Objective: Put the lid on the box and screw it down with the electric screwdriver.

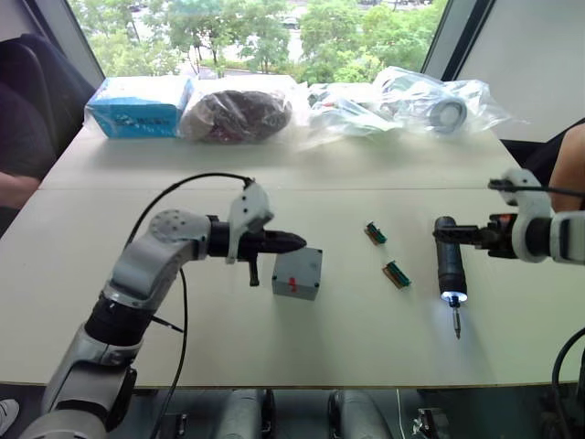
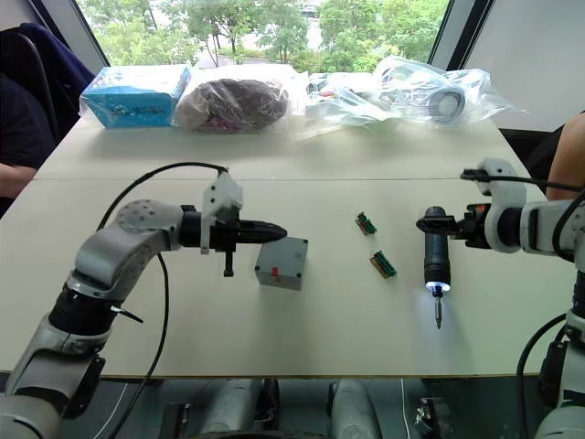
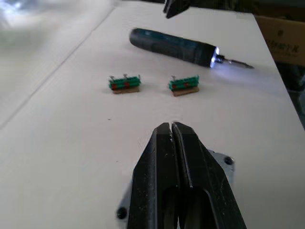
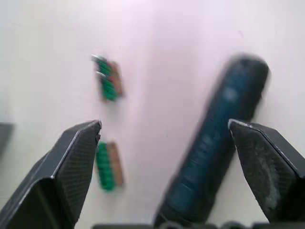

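grey box (image 2: 281,262) mid-table, left gripper (image 2: 274,232) just above it, lit electric screwdriver (image 2: 436,257) lying right

Box (image 3: 220,164) mostly behind the left gripper's fingers (image 3: 183,171) in wrist view

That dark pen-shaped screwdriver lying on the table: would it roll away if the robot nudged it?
Probably yes: the electric screwdriver is a round cylinder lying flat on the table, so a sideways nudge could roll it. It looks rigid, and its thin bit seems the delicate end.
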### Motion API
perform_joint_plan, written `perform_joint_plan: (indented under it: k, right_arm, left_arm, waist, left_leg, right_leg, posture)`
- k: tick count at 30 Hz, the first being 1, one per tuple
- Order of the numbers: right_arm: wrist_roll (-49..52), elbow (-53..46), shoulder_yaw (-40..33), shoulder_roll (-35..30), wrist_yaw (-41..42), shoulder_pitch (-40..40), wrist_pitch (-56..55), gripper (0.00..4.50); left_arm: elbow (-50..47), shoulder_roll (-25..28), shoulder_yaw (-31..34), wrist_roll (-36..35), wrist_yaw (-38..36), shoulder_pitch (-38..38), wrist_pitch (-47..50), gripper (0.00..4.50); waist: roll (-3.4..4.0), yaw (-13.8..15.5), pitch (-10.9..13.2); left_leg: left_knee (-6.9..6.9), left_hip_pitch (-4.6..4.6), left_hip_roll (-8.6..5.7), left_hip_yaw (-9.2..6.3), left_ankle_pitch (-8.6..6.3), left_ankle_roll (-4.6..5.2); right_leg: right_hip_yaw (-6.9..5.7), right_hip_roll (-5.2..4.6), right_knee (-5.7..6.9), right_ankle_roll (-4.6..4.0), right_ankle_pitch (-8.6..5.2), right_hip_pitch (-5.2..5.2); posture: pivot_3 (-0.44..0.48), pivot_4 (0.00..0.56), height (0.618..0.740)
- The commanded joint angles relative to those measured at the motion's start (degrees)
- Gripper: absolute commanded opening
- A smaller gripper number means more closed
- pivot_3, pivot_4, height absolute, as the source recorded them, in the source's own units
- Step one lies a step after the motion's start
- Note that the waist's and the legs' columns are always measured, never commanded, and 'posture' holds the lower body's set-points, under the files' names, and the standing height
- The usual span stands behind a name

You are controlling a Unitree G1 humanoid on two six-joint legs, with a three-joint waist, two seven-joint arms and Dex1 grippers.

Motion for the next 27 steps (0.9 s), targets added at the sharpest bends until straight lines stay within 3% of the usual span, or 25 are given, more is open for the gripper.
perform_joint_plan:
  k: [1, 3, 6, 10, 17, 27]
  right_arm:
    - [1.52, -15.69, 3.36, 0.67, 9.00, 4.95, -13.08, 4.46]
    - [1.11, -19.51, 5.62, 1.46, 10.93, 7.81, -16.32, 4.46]
    - [-3.70, -27.30, 18.22, 1.98, 13.94, 14.60, -23.02, 4.46]
    - [-7.89, -27.14, 24.91, 4.42, 13.10, 17.54, -26.85, 4.46]
    - [-10.78, -24.88, 29.48, 11.08, 11.29, 15.73, -28.45, 4.46]
    - [-8.92, -24.85, 31.49, 14.25, 13.52, 14.62, -25.52, 4.46]
  left_arm:
    - [3.76, 3.43, 2.10, 4.40, 2.56, 0.02, -3.04, 0.00]
    - [4.79, 4.61, 1.38, 6.15, 3.03, 0.74, -4.20, 0.00]
    - [3.17, 6.14, -2.07, 9.13, 2.61, 5.04, -5.25, 0.00]
    - [1.01, 5.37, -5.06, 10.56, 2.90, 7.82, -4.36, 0.00]
    - [1.26, 3.87, -9.36, 12.85, 1.91, 7.75, -4.98, 0.00]
    - [10.72, -0.83, -13.66, 17.31, -1.38, 1.50, -11.43, 0.00]
  waist:
    - [0.00, -0.03, 0.00]
    - [-0.01, -0.05, 0.00]
    - [-0.04, 0.04, -0.02]
    - [-0.12, 0.17, 0.02]
    - [-0.17, 0.06, 0.02]
    - [-0.18, 0.13, 0.02]
  left_leg:
    - [-0.01, 0.00, 0.02, -0.02, 0.00, 0.00]
    - [-0.03, 0.01, 0.04, -0.05, -0.02, 0.04]
    - [0.00, 0.01, 0.04, -0.02, -0.02, 0.03]
    - [0.05, -0.01, 0.00, -0.01, 0.10, -0.18]
    - [0.10, 0.04, 0.03, -0.03, 0.10, -0.18]
    - [0.11, 0.03, 0.00, -0.02, 0.10, -0.17]
  right_leg:
    - [-0.01, 0.02, -0.01, 0.01, 0.00, 0.01]
    - [-0.01, 0.07, -0.04, 0.01, -0.01, 0.02]
    - [-0.01, 0.06, -0.02, 0.01, -0.01, 0.04]
    - [-0.01, 0.00, -0.01, 0.01, -0.01, 0.04]
    - [-0.02, 0.01, 0.04, 0.05, 0.04, 0.07]
    - [-0.03, 0.02, 0.05, 0.05, 0.05, 0.07]
  posture:
    - [0.000, 0.150, 0.740]
    - [0.000, 0.150, 0.740]
    - [0.000, 0.150, 0.740]
    - [0.000, 0.150, 0.740]
    - [0.000, 0.150, 0.740]
    - [0.000, 0.150, 0.740]
